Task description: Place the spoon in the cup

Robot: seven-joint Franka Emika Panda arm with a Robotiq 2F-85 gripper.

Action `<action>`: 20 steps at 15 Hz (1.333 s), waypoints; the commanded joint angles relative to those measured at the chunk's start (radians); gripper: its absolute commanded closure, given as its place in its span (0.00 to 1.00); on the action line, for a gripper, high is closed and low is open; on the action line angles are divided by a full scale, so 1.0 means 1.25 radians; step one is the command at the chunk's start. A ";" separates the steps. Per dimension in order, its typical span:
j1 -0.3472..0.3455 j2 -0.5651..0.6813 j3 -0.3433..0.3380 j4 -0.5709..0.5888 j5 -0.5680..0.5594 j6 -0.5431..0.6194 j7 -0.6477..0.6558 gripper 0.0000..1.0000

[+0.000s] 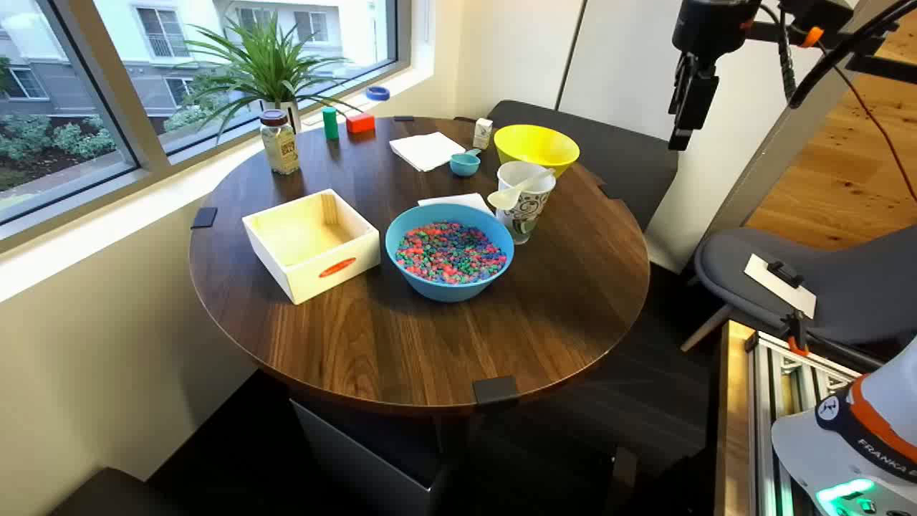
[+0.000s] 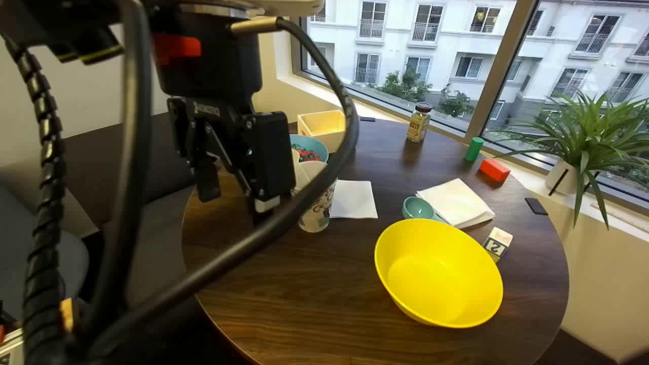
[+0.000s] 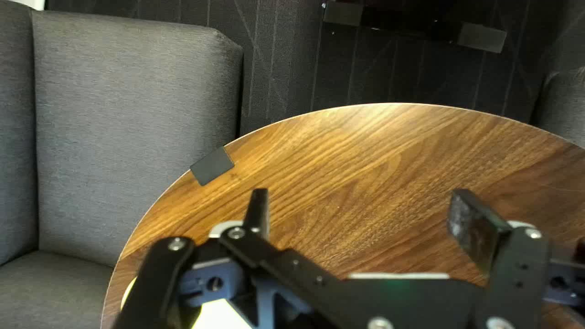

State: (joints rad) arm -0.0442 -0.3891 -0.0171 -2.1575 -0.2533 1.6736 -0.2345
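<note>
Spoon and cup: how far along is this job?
Apparently done: the spoon is at the cup, seemingly resting across its mouth, scoop end past the rim. In hand: nothing; the hand is open, empty and away from the cup. Perhaps left: tipping the spoon inside, as I can't tell whether any of it dips in.

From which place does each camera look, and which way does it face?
Wrist view: just behind the open gripper, facing down past it at the table and a grey seat.
In an exterior view: raised beside the table, facing down across it; window at left, robot base and gripper at right.
In an exterior view: near the gripper and cables, both at left; it faces past the yellow bowl toward the window.
Both exterior views share the patterned cup, blue bowl and wooden box.
</note>
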 commanded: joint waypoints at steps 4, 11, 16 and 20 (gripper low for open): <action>0.012 0.001 -0.010 0.003 -0.003 -0.004 0.003 0.00; 0.012 0.001 -0.010 0.003 -0.003 -0.004 0.003 0.00; 0.020 0.047 0.005 0.017 0.136 0.110 0.187 0.00; 0.009 0.085 0.026 0.034 0.179 0.168 0.356 0.00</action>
State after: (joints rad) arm -0.0254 -0.3266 -0.0024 -2.1460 -0.0699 1.8624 0.0701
